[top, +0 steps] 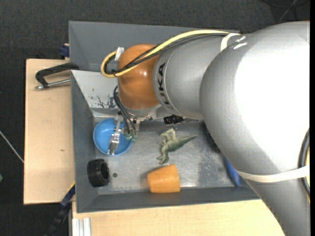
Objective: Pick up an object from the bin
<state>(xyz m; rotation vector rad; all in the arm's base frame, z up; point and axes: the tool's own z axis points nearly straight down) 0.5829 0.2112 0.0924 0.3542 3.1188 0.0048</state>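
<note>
Blue round plastic bowl sits right under your gripper, by the left wall of the grey metal bin; you cannot tell whether the jaws are parted or closed. Just right of the jaws lies one green toy dinosaur. Below them lie one orange tapered cup, on its side, and one black round cap. Well to their right, one blue stick is half hidden by the arm.

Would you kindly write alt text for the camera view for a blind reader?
The gripper is down at a round blue bowl in the left of the grey bin. Nearby lie a green toy dinosaur, an orange cup and a black cap.
</note>
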